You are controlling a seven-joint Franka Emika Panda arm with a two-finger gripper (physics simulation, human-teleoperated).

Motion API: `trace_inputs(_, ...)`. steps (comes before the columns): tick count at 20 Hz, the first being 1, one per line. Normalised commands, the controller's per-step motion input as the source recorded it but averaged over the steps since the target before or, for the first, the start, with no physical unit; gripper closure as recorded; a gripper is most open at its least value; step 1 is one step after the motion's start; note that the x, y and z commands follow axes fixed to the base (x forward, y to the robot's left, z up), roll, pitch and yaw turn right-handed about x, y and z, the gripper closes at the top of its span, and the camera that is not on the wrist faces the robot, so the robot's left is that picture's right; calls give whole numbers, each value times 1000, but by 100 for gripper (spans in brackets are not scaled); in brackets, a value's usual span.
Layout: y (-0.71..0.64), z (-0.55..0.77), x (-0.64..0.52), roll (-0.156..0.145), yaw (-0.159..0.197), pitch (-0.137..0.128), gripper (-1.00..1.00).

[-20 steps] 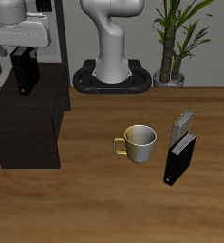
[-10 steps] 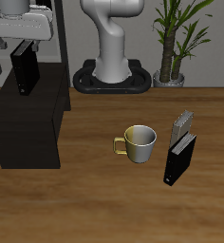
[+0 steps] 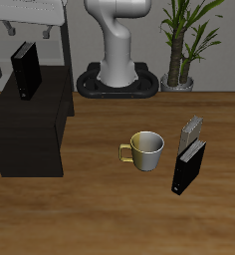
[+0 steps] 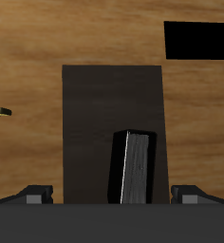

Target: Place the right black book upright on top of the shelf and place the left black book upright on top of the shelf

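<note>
One black book [image 3: 27, 71] stands upright on the flat top of the low black shelf [image 3: 30, 129]; this is the right black book. My gripper [image 3: 32, 30] hangs open just above it and touches nothing. In the wrist view the same book [image 4: 133, 168] stands on the shelf top [image 4: 95, 114], seen between my spread fingertips [image 4: 33, 195]. The left black book [image 3: 187, 166] stands upright on the table beside the mug.
A pale yellow mug [image 3: 144, 149] sits mid-table between the shelf and the left black book. A smaller grey book [image 3: 192, 129] stands just behind that book. The robot base [image 3: 117, 60] and a potted plant [image 3: 181, 45] stand at the back.
My gripper has opened and risen off the black book, which stays standing on the shelf top. Nothing else has moved.
</note>
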Motion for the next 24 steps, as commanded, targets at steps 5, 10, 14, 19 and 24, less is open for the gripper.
trace_inputs(5, 329, 182, 71, 2, 0, -13, -100)
trace_inputs(10, 262, -33, 159, 27, 6, 11, -100)
trace_inputs(14, 406, -85, 205, 47, 19, 23, -100)
trace_inputs(19, 416, -89, 190, 38, 14, 20, -100)
trace_inputs(24, 290, -93, 201, -8, -20, -11, -100)
